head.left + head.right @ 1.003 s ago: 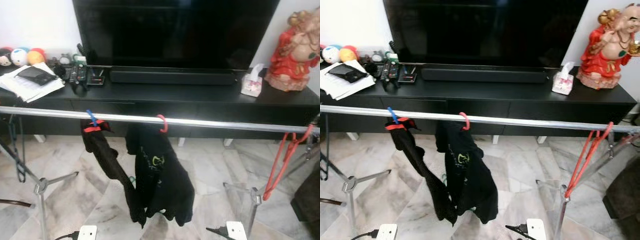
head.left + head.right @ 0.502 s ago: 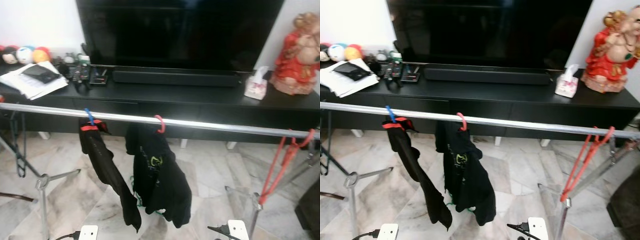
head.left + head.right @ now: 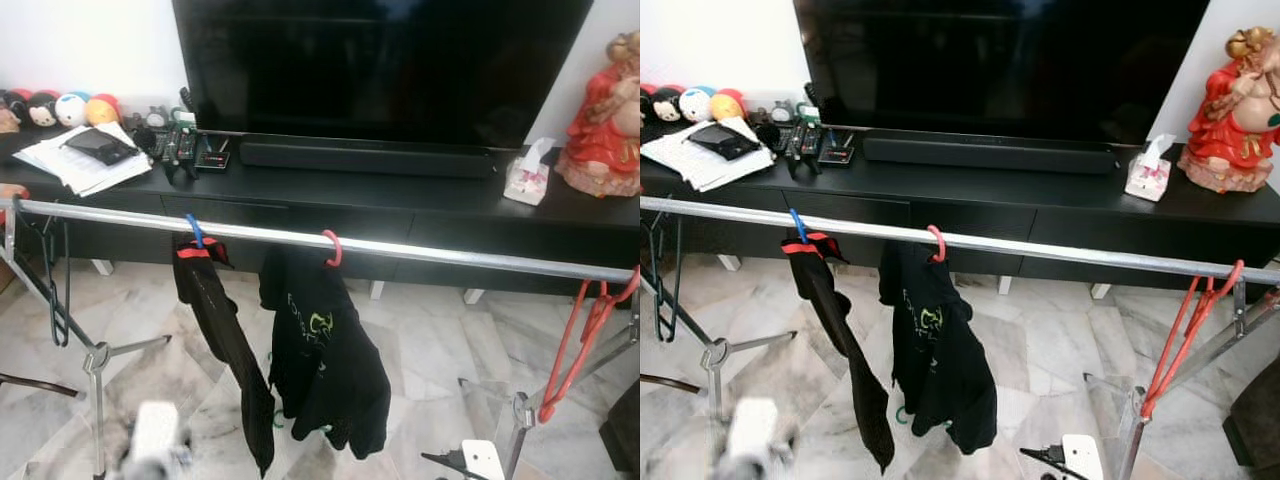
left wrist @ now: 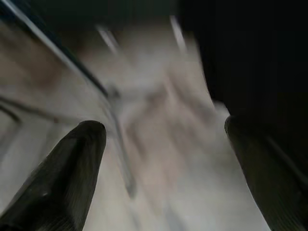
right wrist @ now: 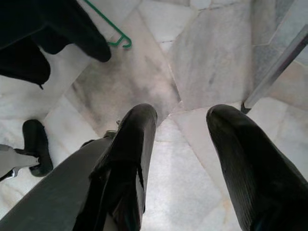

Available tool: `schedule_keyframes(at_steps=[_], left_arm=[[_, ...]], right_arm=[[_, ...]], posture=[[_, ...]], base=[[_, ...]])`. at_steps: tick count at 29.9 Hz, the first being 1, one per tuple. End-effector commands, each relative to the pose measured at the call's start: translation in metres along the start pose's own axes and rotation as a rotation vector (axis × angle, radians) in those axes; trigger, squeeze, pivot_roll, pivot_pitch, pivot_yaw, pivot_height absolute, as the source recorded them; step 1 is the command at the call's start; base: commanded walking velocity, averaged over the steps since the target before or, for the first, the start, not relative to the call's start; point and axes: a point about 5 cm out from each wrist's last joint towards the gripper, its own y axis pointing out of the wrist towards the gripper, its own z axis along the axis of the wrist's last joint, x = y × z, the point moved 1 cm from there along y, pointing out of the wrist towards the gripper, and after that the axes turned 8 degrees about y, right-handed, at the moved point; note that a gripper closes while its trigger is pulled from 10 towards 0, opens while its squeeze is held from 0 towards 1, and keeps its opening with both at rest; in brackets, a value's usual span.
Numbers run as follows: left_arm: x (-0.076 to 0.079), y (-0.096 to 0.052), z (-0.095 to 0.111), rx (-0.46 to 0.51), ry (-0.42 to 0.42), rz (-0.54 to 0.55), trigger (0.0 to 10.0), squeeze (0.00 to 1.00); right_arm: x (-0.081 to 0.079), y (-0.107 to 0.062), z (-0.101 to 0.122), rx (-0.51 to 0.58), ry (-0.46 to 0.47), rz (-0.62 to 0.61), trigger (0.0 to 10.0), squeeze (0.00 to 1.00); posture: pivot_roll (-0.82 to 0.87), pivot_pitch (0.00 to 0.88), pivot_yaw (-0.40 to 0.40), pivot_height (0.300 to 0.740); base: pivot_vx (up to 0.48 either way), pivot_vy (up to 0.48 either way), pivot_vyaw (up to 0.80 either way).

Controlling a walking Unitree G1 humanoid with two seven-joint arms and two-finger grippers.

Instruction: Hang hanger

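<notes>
At the lower left of the left eye view a blurred pale shape (image 3: 155, 440) has risen into frame since half a second ago — probably the left arm lifting, though it is too smeared to be sure. The left gripper (image 4: 163, 139) shows its fingers spread wide with nothing between them, over blurred floor. The whole scene has also slid rightwards, so the camera has turned left. Far left, a dark hanger (image 3: 55, 290) dangles from the rail (image 3: 440, 252). Centre, a blue hanger (image 3: 195, 232) and pink hanger (image 3: 331, 248) carry black clothes. Far right hang red hangers (image 3: 578, 340). The right gripper (image 5: 180, 120) points at the marble floor (image 5: 144, 72), fingers apart and empty, near a green hanger (image 5: 113, 33) among the hanging black clothes.
</notes>
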Motion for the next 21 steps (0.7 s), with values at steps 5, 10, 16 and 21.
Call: schedule_keyframes(at_steps=[5,10,16,21], left_arm=[[0.001,-0.022,-0.002,0.11,-0.06,0.03,10.0,0.0],[0.0,-0.039,0.015,0.234,-0.05,0.009,10.0,0.0],[-0.005,-0.047,0.046,0.351,-0.091,0.007,10.0,0.0],[0.002,-0.044,0.08,0.43,-0.063,-0.089,10.0,0.0]], right_arm=[[-0.003,0.001,0.003,-0.001,-0.01,0.005,10.0,0.0],[-0.002,0.001,0.004,0.001,-0.016,0.002,10.0,0.0],[0.001,0.0,0.004,-0.001,-0.024,-0.001,10.0,0.0],[0.0,0.001,0.007,0.0,-0.032,-0.001,10.0,0.0]], posture=[[-0.02,0.0,-0.078,0.74],[-0.02,0.0,-0.084,0.74],[0.0,0.0,-0.097,0.74],[0.0,0.0,-0.097,0.74]], base=[[0.0,0.0,0.0],[0.0,0.0,0.0],[0.0,0.0,0.0],[0.0,0.0,0.0]])
